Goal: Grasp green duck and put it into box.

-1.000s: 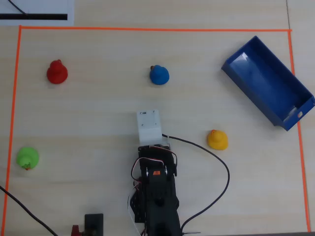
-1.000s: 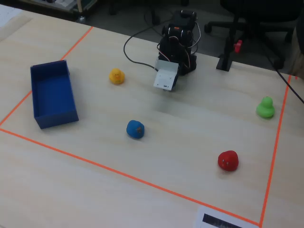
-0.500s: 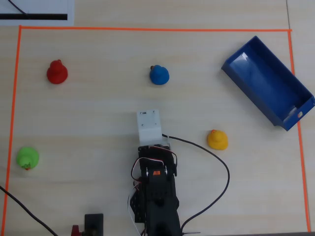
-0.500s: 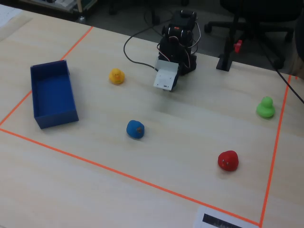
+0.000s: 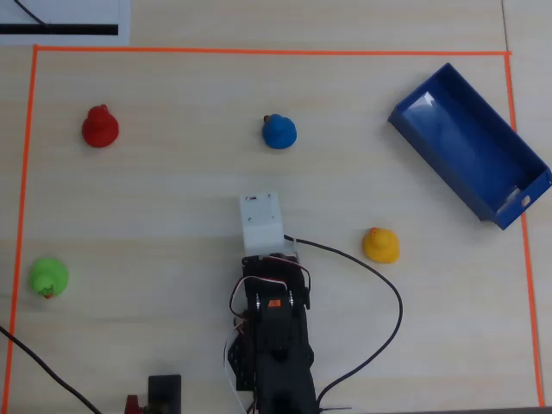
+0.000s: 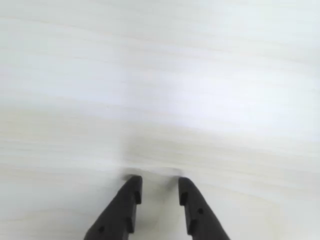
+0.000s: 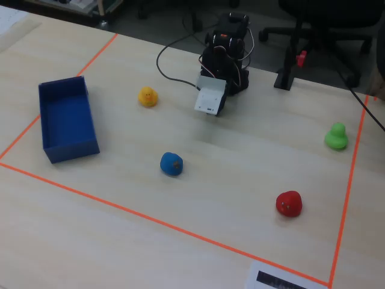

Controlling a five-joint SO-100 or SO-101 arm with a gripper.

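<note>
Lime-green and rounded, the green duck [image 5: 47,278] sits alone near the left edge of the overhead view, just inside the orange tape line [image 5: 23,172], with a small orange beak showing at its lower side; in the fixed view it appears at the far right [image 7: 336,136] as a plump body topped by a smaller head. It stands on the pale wooden surface [image 5: 155,198], well apart from the arm [image 5: 272,336], which is folded up at the bottom centre of the overhead view with its white wrist block pointing up the frame. In the wrist view the hand [image 6: 158,186] hovers over bare wood, its two dark fingers [image 6: 122,210] slightly parted with a narrow gap between the tips and nothing between them. The box [image 5: 509,155], a deep blue open tray with low walls, lies at an angle at the upper right of the overhead view. A red duck [image 5: 100,127], a blue duck [image 5: 279,131] and a yellow duck [image 5: 380,245] are scattered across the taped area
</note>
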